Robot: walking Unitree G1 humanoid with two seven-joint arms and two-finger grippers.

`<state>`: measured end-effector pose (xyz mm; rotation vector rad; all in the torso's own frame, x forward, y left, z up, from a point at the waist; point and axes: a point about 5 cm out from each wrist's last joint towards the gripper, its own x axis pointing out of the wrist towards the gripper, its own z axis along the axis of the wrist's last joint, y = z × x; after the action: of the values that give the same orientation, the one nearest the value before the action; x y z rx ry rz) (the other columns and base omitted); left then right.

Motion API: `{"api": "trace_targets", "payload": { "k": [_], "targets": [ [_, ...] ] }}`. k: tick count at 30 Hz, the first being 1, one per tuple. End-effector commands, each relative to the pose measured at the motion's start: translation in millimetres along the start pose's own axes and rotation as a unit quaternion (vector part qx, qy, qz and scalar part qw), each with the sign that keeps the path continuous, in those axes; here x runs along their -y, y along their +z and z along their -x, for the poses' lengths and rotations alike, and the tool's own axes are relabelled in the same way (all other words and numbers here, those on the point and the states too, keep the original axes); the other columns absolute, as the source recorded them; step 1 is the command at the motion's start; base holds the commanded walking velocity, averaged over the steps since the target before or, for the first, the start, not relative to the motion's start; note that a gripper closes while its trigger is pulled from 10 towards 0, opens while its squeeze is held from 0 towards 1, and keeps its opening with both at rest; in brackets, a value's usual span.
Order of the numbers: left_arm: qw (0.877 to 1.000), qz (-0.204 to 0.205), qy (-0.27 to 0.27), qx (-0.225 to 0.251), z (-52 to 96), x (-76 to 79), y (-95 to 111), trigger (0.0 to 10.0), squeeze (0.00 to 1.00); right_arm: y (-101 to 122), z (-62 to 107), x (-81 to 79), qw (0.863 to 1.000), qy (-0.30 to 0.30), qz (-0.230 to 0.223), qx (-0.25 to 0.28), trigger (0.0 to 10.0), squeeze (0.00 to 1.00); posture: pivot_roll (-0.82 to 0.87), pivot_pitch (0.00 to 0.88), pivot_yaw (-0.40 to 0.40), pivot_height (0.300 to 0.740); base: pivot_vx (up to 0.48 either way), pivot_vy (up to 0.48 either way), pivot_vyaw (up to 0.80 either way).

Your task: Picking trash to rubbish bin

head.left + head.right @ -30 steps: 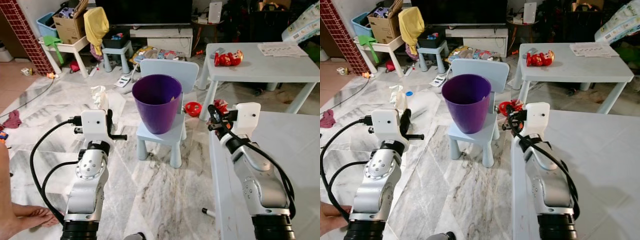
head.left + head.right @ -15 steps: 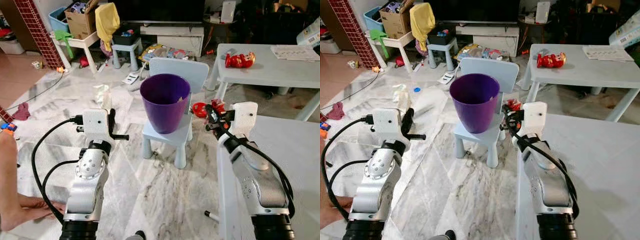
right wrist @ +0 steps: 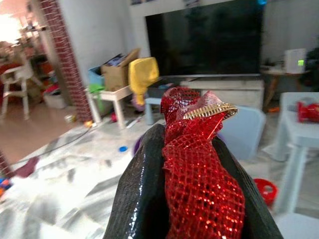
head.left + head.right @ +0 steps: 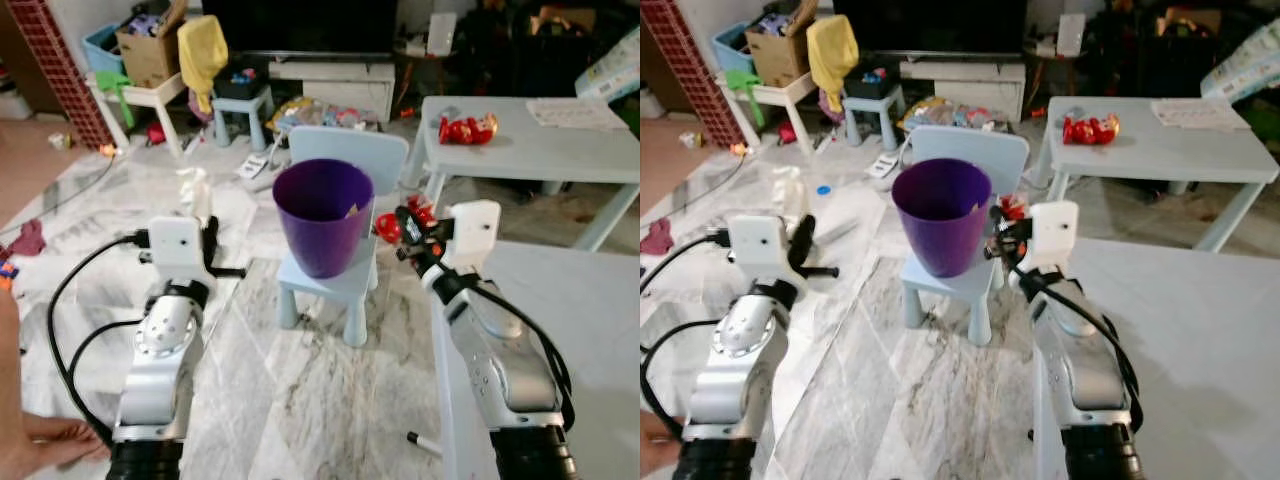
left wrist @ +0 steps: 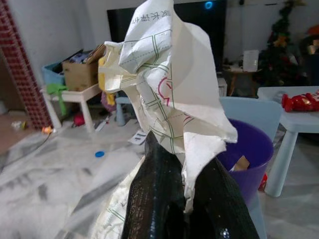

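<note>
A purple bin [image 4: 322, 215] stands on the seat of a small pale-blue chair [image 4: 345, 285] ahead of me. My left gripper [image 4: 207, 228] is raised to the left of the bin, shut on a crumpled white printed paper [image 5: 169, 84]. My right gripper [image 4: 408, 232] hovers just right of the bin's rim, shut on a red glittery mesh wrapper [image 3: 199, 169]. A scrap lies inside the bin [image 5: 249, 149].
A white table [image 4: 560, 330] is close at my lower right. A second white table [image 4: 540, 150] behind it carries red toys [image 4: 468, 128]. A person's bare foot [image 4: 50, 430] is at lower left. A pen [image 4: 420, 440] lies on the marble floor. Boxes and stools clutter the back.
The whole view has shifted as I moved. My right gripper with the red wrapper is nearer the bin's rim. The left gripper still holds the paper, about as far from the bin.
</note>
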<state>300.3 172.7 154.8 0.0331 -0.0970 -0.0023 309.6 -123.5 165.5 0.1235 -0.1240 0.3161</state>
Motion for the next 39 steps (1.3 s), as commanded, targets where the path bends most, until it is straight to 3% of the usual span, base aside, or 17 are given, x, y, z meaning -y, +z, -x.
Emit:
{"api": "trace_targets", "payload": {
  "k": [1,26,39],
  "targets": [
    [1.000,0.006,-0.013,0.009,-1.5,8.6,5.2,10.0,0.00,-0.2,3.6,8.1,1.000,-0.014,0.001,-0.002,10.0,0.00,0.02,0.063,0.004,0.740,0.424,0.000,0.00],
    [1.000,0.011,-0.013,0.001,-1.1,10.9,1.6,10.0,0.00,-0.4,4.3,9.0,1.000,-0.010,0.005,-0.002,10.0,0.00,0.01,0.065,-0.001,0.740,0.427,0.000,0.00],
    [1.000,0.030,0.002,-0.008,-3.0,13.5,-1.6,10.0,0.00,-1.2,4.7,9.2,1.000,-0.010,0.005,-0.004,10.0,0.00,0.01,0.066,-0.003,0.740,0.000,0.000,0.00]
  ]
}}
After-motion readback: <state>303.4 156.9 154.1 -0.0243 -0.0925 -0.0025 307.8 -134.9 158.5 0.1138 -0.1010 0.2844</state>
